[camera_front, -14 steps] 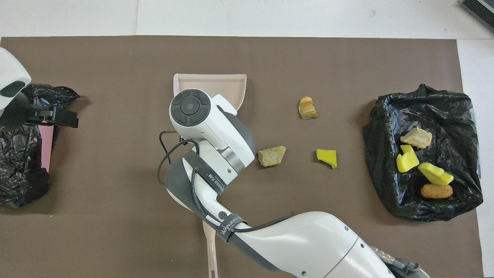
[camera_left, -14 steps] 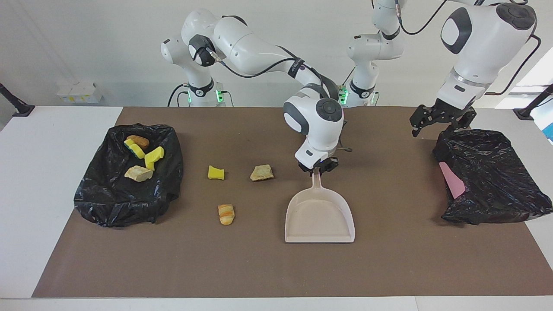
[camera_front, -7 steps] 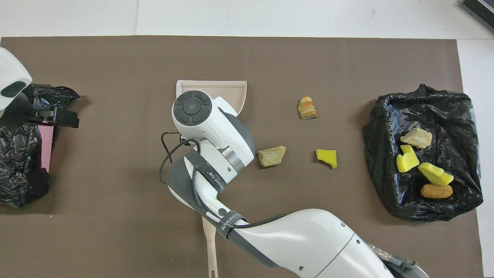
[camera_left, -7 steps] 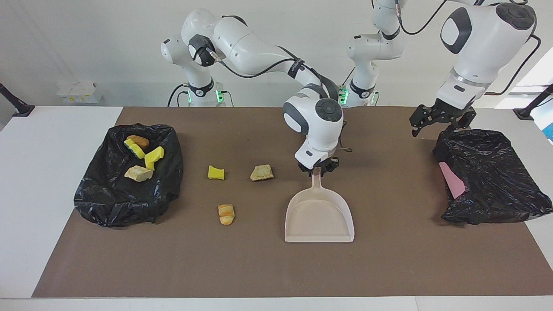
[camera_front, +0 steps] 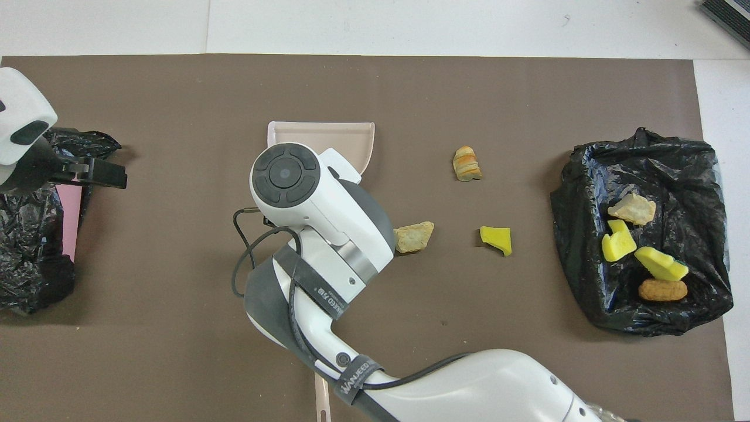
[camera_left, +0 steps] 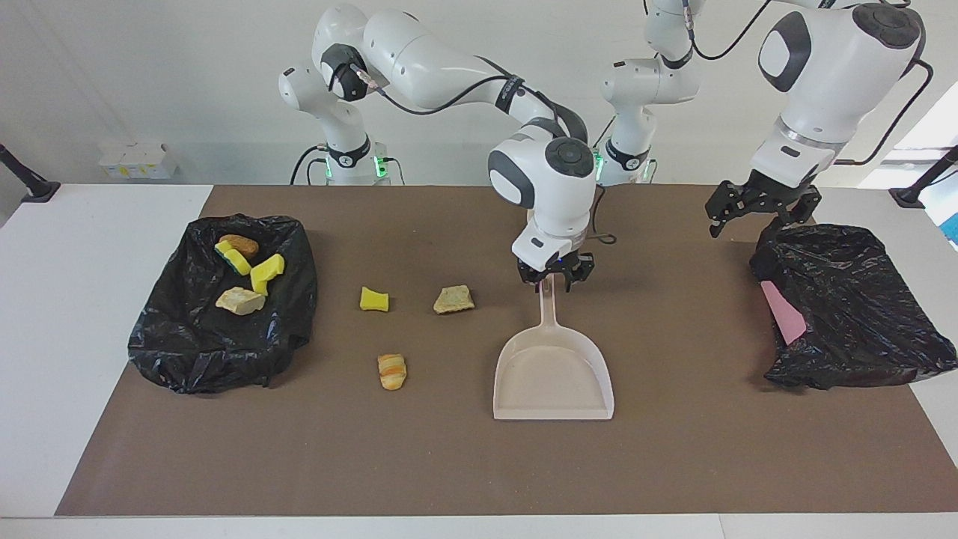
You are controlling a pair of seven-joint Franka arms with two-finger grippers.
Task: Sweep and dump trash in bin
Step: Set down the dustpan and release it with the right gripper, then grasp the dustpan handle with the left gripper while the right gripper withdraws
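With the right claw (camera_left: 554, 278) released above the dustpan (camera_left: 553, 378) handle (left claw (camera_left: 760, 206) spread, waiting), three scraps risk staying unswept.

only one text is showing: a grey strap (camera_front: 358, 375) wrapping the right arm's cable is reading "wanjeed" in white, approx.; nothing else is reading legibly anywhere.
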